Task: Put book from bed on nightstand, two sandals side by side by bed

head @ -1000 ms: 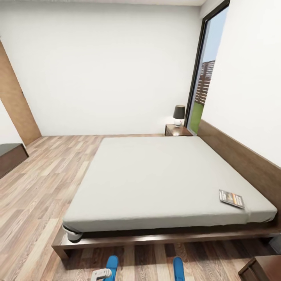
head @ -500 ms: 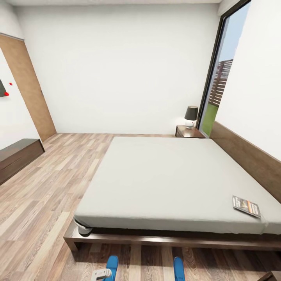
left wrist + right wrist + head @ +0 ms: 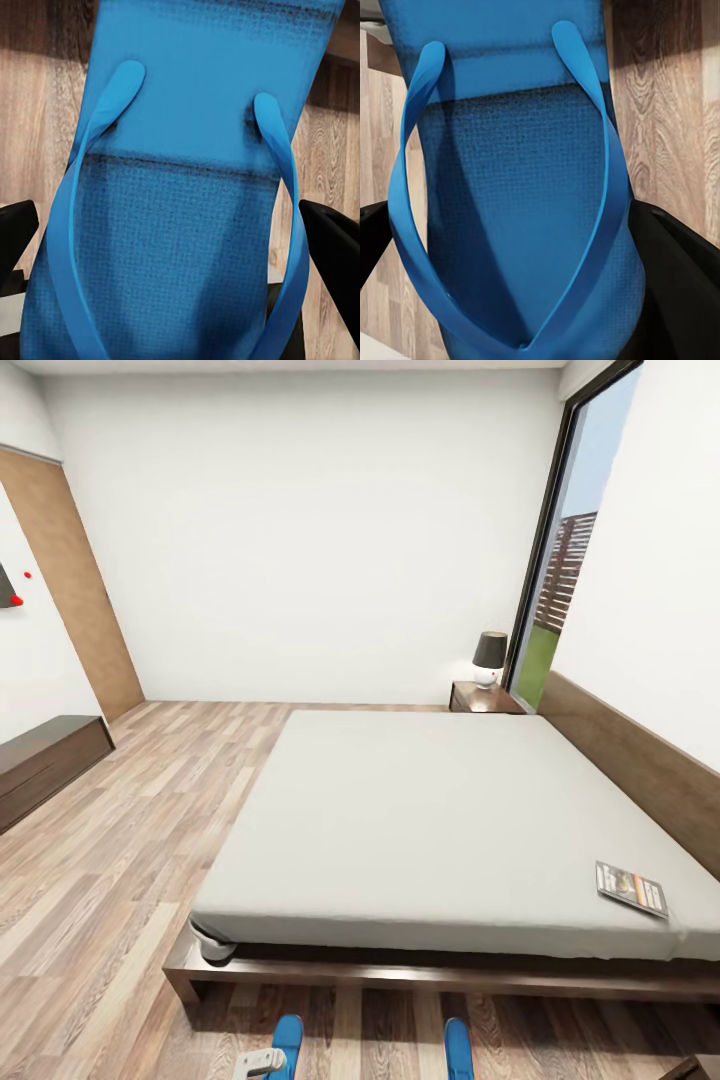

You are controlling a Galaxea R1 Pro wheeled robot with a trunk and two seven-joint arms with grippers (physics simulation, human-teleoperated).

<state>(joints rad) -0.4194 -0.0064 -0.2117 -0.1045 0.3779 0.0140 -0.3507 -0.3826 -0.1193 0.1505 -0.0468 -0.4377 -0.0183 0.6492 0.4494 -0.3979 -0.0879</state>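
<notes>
The head view looks across the bedroom over the bed (image 3: 440, 810), whose grey mattress sits on a dark brown frame with the headboard along the right wall. The book (image 3: 630, 889) lies flat on the mattress near the corner where the near edge meets the headboard side, just inside the edge. At the far end of the headboard stands a nightstand (image 3: 484, 698) with a dark-shaded lamp (image 3: 489, 658) on top, just beside the tall window (image 3: 570, 570). A low dark cabinet (image 3: 45, 765) stands against the left wall, and a tall light-brown wooden panel (image 3: 75, 590) stands in the far left corner.

At the bottom of the head view, over the wood-plank floor (image 3: 110, 840) in front of the bed's near edge, two blue sandals show their tips: the left sandal (image 3: 287, 1042) and the right sandal (image 3: 458, 1048), well apart from each other.

In the left wrist view the left sandal (image 3: 187, 202) lies between the dark fingers (image 3: 334, 244) of the left gripper (image 3: 176, 247); the jaws hold it from both sides. In the right wrist view the right sandal (image 3: 521, 195) likewise sits between the jaws of the right gripper (image 3: 521, 247), gripped, with the floor behind it.
</notes>
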